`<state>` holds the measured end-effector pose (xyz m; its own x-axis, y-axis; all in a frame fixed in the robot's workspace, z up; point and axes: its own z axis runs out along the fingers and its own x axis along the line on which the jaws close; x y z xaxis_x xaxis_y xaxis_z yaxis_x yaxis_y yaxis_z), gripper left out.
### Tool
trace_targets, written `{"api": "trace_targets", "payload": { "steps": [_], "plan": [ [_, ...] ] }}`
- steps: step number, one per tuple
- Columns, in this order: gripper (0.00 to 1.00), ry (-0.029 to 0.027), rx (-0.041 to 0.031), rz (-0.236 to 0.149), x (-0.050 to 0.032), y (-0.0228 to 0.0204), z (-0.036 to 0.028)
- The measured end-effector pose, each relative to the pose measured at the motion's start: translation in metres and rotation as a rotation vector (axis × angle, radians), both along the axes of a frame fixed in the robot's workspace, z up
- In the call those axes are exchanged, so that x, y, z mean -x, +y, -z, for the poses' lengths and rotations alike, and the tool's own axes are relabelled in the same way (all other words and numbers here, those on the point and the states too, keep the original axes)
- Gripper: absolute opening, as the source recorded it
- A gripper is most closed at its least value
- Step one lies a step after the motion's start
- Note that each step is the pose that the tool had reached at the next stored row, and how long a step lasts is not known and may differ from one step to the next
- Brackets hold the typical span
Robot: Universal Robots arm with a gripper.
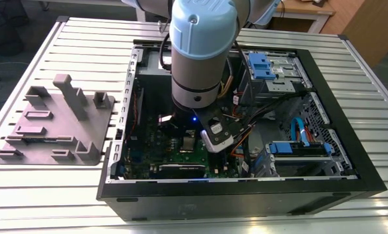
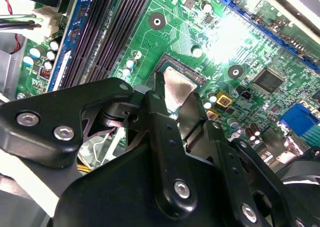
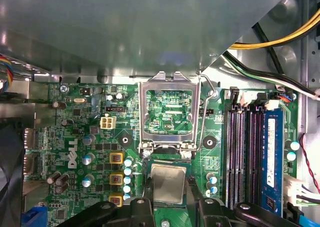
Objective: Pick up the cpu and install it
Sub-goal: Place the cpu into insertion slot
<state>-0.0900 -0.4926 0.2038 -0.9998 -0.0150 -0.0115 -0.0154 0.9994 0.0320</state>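
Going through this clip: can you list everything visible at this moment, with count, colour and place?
table: one, silvery, slatted, under everything
computer case: one, black, lying open on the table
holder tray: one, grey, on the table, at the exterior view's left of the case
motherboard: one, green, inside the case
socket frame: one, silver, hinged open beside the cpu
cables: several, yellow, black and other colours, inside the case
drive brackets: two, blue, inside the case at the exterior view's right
cpu: one, silvery-grey, at the socket between the fingers
arm: one, light grey, reaching down into the case
gripper: one, black, closed on the cpu
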Motion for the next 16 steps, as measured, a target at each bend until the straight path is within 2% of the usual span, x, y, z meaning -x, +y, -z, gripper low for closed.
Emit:
{"api": "trace_targets", "payload": {
  "steps": [5,11,16],
  "plan": [
    [0.38,0.0008,0.0,0.0,-0.0013,0.0001,0.0001],
    [0.38,0.0008,-0.0001,0.01,0.0018,0.0001,0.0047],
    [0.38,0.0009,0.0,0.08,0.0019,0.0001,0.0063]
  ]
}}
